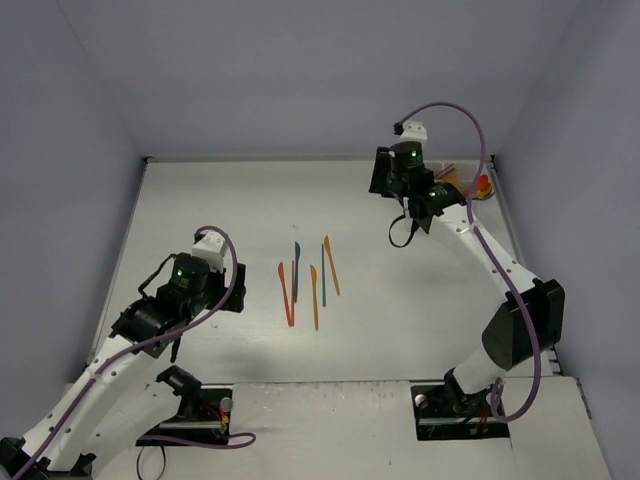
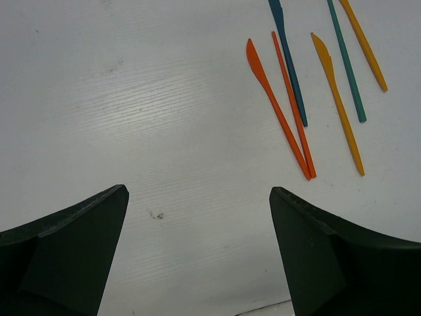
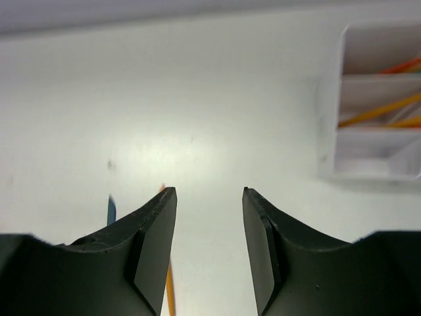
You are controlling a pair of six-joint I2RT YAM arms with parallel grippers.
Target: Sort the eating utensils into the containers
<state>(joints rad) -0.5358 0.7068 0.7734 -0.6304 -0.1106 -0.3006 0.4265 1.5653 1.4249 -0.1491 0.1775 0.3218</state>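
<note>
Since your right gripper hangs part-open and empty, tray ahead-right of it with orange pieces inside, next pick likely yours. Left gripper spread wide, empty, poised well above the table: loose utensils ahead-right of it, width suits straddling thin handle.
</note>
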